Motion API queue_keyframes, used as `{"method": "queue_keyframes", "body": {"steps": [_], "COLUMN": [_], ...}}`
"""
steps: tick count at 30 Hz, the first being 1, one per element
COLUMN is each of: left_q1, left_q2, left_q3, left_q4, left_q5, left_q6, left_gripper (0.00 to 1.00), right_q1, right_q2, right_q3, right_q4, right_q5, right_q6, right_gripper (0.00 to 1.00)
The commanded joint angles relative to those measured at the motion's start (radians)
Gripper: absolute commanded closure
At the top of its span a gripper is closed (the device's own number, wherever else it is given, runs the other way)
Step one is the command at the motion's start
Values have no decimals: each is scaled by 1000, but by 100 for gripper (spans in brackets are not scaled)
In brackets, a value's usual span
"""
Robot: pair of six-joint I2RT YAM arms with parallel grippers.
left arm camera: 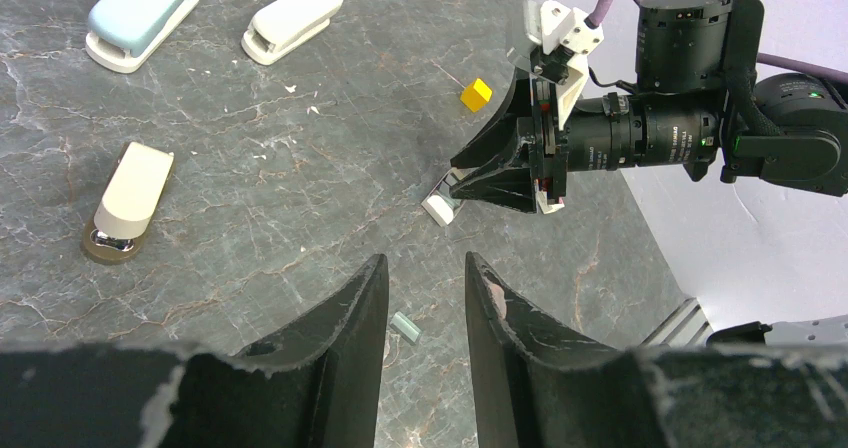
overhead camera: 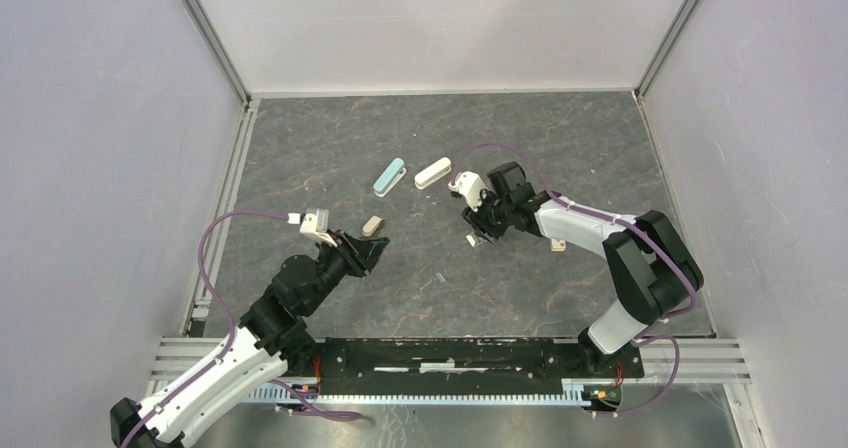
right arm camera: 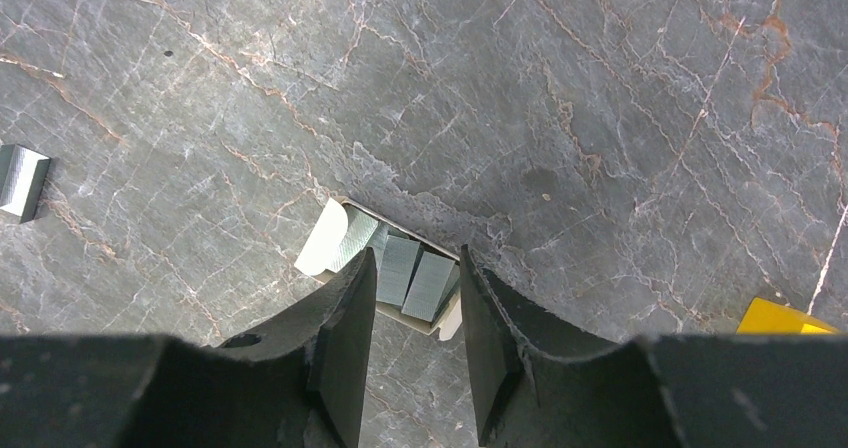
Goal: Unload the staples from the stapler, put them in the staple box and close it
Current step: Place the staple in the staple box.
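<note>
Hovering over staples (right arm camera: 428, 286), right gripper (right arm camera: 415, 260) part-open.

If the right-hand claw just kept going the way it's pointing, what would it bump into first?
Probably the small open box of staple strips, which lies on the table just beyond the tips of the right gripper. How close they are is unclear.
</note>
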Motion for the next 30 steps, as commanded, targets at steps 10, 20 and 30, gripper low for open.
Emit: {"method": "queue_keyframes", "body": {"steps": [10,20,30], "left_q1": [-3,-5,-4], "left_q2": [-7,-13,-16], "left_q3": [32,29,27], "left_q4": [6,6,6], "left_q5": [-13,-16,-16], "left_q6": [-27,-27,-28], "left_gripper": [59,59,59], "right_q1": [1,1,2], "right_q2": [-16,-4,6], "right_q3": [-6,-6,-8], "right_q4": [22,20,21], "right_q5": [15,23,29], "right_q6": [-13,-13,-14], "right_gripper": [55,53,50]}}
